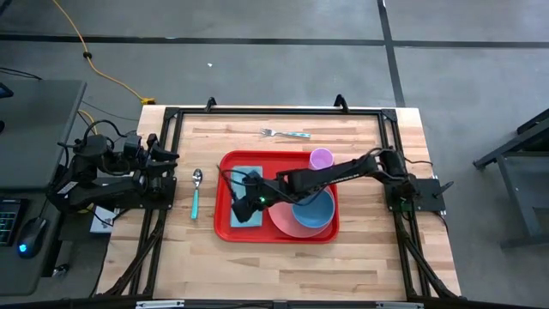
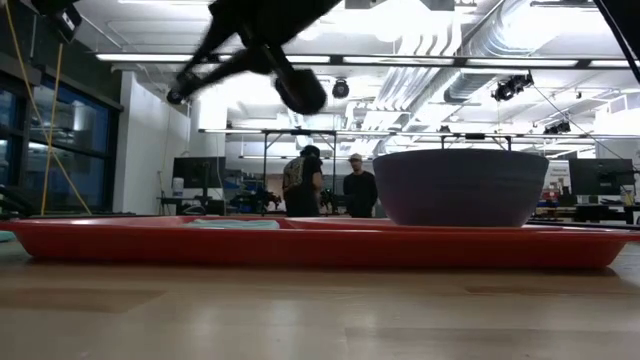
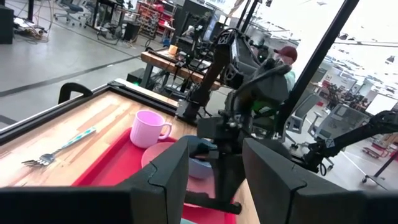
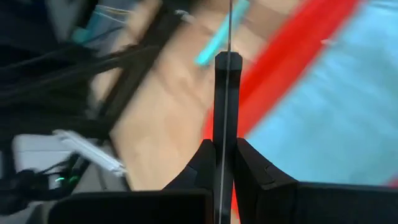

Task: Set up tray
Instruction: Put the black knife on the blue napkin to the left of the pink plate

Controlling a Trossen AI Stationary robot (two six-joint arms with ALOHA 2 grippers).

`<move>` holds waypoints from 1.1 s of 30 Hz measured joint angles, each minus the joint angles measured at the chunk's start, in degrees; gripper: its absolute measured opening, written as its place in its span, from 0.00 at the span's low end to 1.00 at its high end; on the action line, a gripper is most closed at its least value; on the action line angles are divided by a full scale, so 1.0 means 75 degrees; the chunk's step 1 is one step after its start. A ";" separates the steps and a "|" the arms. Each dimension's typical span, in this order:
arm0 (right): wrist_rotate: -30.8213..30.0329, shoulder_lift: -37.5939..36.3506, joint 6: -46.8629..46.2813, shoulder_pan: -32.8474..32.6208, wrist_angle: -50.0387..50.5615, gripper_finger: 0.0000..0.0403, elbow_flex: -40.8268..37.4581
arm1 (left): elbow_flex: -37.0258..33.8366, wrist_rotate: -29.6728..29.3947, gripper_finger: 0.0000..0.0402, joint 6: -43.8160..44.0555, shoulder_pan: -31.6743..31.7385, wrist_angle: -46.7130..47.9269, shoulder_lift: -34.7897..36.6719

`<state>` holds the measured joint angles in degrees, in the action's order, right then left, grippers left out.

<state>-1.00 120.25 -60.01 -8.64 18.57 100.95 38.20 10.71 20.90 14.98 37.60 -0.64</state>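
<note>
We see red rimmed tray (image 1: 225,230) at tabletop (image 1: 360,266) centre; right gripper (image 1: 249,199) jaws together, hiding its 9 o'clock half; left gripper (image 1: 163,157) jaws apart.

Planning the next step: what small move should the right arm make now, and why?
Probably lower the knife onto the napkin and release. The right pincer is shut on it above the tray, while the spoon and fork lie on the table.

arms: two, dark, jointed | right arm (image 1: 343,174): black links, small green light at wrist | left arm (image 1: 111,167): black, loose cabling, frame's left edge | fingers (image 3: 166,180): dark, angular, matte
</note>
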 joint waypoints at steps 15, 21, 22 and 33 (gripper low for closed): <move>-0.1366 -0.0003 -0.2163 -0.0318 -0.4049 0.02 -0.2222 | 0.0000 0.0100 0.45 0.0054 0.0000 0.0006 0.0000; -0.2165 -0.0003 -0.2857 -0.0575 -0.4087 0.02 -0.2486 | 0.0000 0.0100 0.45 0.0059 0.0001 0.0018 -0.0002; -0.2249 -0.0003 -0.2918 -0.0599 -0.4107 0.02 -0.2486 | 0.0000 0.0100 0.45 0.0083 0.0000 0.0036 0.0000; -0.2377 -0.0003 -0.3802 -0.0819 -0.3912 0.02 -0.2484 | 0.0000 0.0112 0.45 0.0196 0.0003 0.0044 -0.0001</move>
<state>-18.83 120.22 -88.53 -14.78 -10.77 82.32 38.20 11.55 22.37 15.00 37.93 -0.66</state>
